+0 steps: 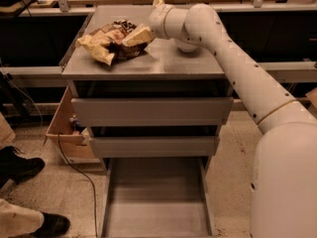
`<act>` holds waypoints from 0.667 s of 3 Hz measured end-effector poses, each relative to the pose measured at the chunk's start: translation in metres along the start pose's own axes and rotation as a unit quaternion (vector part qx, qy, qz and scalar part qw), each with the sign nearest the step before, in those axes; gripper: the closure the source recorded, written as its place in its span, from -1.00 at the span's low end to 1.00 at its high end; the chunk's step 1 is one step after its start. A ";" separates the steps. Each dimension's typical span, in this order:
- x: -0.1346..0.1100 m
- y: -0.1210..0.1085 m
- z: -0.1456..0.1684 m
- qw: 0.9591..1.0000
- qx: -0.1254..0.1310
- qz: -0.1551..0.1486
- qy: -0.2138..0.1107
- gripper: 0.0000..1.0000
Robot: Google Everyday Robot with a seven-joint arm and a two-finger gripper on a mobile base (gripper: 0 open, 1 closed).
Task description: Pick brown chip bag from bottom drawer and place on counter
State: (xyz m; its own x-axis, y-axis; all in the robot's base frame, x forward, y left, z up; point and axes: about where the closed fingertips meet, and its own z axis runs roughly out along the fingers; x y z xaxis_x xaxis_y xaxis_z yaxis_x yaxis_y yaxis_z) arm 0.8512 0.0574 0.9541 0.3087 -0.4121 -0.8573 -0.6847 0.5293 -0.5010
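Note:
The brown chip bag (115, 41) lies crumpled on the counter (148, 66), at its back left, with tan ends pointing left and right. My gripper (151, 26) is at the bag's right end, at the tip of the white arm (233, 68) that reaches in from the lower right. The wrist hides where the gripper meets the bag. The bottom drawer (153, 202) is pulled out below, and its grey floor is bare.
A white bowl (187, 46) stands on the counter behind the arm. Two shut drawer fronts (151, 112) sit under the counter. A cardboard box (63, 128) is at the cabinet's left, with a cable on the floor. A person's black shoes (20, 165) are at the left. Workbenches stand behind.

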 end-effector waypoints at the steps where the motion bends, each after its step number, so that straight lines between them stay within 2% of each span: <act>1: -0.005 -0.009 -0.058 0.998 -0.049 0.004 -0.049 -1.00; 2: -0.001 -0.006 -0.103 0.993 -0.097 0.000 -0.068 -1.00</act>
State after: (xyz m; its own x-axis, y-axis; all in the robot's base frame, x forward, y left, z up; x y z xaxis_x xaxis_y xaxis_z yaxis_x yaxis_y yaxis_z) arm 0.7865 -0.0215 0.9705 0.3859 -0.3009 -0.8721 -0.7954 0.3703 -0.4798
